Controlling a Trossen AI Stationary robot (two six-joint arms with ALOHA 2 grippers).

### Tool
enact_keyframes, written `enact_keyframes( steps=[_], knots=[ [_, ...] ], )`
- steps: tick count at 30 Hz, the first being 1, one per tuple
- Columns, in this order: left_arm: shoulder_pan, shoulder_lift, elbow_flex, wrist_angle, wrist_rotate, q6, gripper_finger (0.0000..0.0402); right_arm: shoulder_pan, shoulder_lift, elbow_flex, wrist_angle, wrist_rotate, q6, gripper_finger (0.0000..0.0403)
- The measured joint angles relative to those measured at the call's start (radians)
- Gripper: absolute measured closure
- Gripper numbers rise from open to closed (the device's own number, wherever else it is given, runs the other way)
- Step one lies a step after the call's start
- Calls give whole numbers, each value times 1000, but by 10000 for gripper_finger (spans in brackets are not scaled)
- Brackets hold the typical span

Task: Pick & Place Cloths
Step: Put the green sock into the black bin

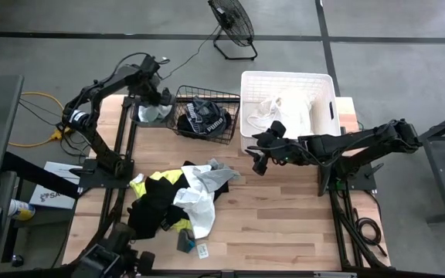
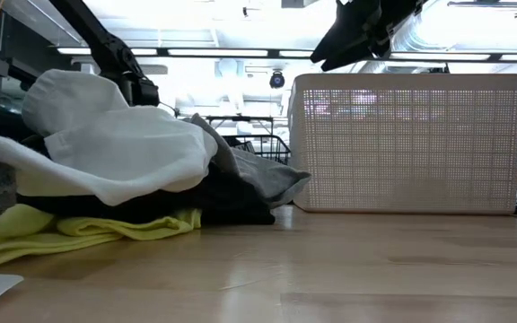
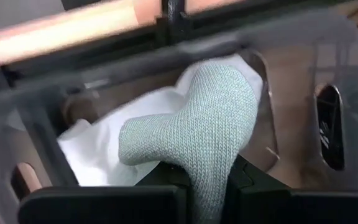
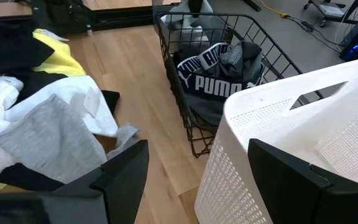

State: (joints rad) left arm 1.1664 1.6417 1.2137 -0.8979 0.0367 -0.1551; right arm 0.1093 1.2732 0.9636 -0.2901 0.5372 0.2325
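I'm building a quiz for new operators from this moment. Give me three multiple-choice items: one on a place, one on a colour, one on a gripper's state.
1. Where does the black garment with white lettering lie?
A. In the wire basket
B. In the white tub
C. On the bare table

2. What colour is the knit cloth held by the left gripper?
A. Neon yellow
B. Pale grey-green
C. Black

3. How does the right gripper stand?
A. Shut on a white cloth
B. Shut, empty
C. Open, empty

Answers:
1 A: the right wrist view shows it inside the black wire mesh.
2 B: the left wrist view shows that knit between the fingers.
3 C: its fingers stand wide apart with nothing between them.
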Motion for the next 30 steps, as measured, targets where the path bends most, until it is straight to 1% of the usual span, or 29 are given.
enact_keyframes(
  steps=[3,6,9,12,15,18,23,26,30],
  knots=[
    [-2,0,-20,8,9,-12,378,0,0,0,0,-20,0,135],
    [0,0,-69,39,19,-31,378,0,0,0,0,-39,4,135],
    [10,0,-108,78,51,-37,378,0,0,0,0,-69,7,135],
    [27,0,-117,111,105,-37,378,2,0,0,0,-92,11,135],
    [28,0,-120,125,133,-35,375,2,0,0,-1,-107,32,135],
    [26,0,-120,128,138,-33,344,2,0,0,-3,-128,55,135],
    [27,-7,-120,129,132,-31,262,2,0,0,-23,-162,68,135],
    [27,-32,-120,124,130,-26,222,2,0,0,-24,-163,81,135],
    [27,-90,-120,117,130,-26,194,2,0,0,-24,-174,89,135]
  ],
)
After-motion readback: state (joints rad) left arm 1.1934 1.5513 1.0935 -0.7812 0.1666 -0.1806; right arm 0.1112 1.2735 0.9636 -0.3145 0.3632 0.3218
